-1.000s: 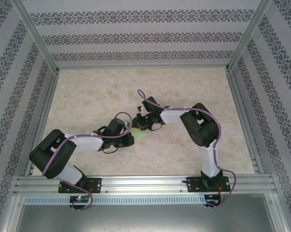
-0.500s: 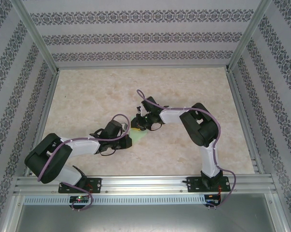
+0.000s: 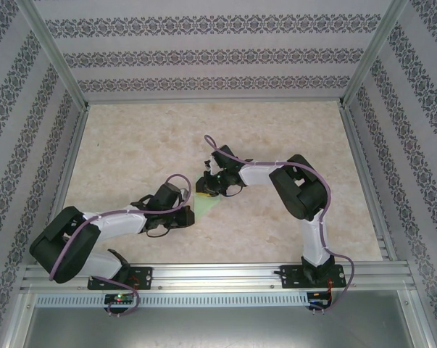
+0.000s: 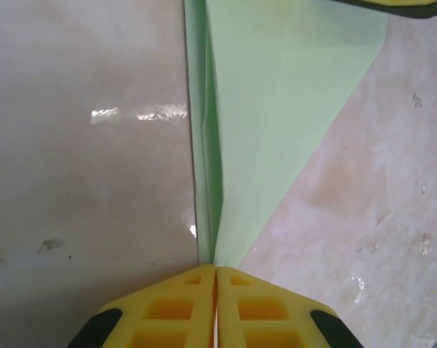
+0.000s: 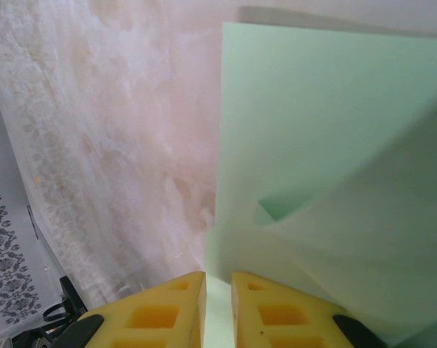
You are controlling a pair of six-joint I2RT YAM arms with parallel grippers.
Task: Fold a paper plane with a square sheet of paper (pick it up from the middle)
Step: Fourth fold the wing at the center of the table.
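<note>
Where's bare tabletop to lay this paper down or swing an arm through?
Widest: the far half of the table, between back wall and both arms. Smaller: between the right arm and the right rail. A narrow strip lies between the two bases. Crowded: the centre, where left claw and right claw meet at the folded green paper.

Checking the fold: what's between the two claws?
The folded green paper, pressed on the table by the left claw and the right claw, in the top view.
</note>
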